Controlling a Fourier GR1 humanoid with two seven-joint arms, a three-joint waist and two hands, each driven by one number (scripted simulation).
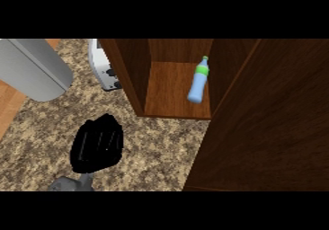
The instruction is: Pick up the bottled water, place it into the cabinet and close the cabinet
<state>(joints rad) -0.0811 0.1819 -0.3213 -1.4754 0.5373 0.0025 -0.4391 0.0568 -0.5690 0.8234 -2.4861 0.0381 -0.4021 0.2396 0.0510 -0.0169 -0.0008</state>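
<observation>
A pale blue water bottle (198, 83) with a green cap and band stands inside the dark wooden cabinet (174, 96), on its floor near the right wall. The cabinet door (273, 130) stands partly open and fills the right side of the view. My left hand (96, 143) hovers over the granite counter, left of the cabinet's opening, with its fingers straight and holding nothing. My right hand does not show; the door may hide it.
A white toaster (104, 67) sits at the back, just left of the cabinet's side wall. A large grey rounded object (34, 67) lies at the upper left. The counter's wooden edge (6, 108) runs along the left.
</observation>
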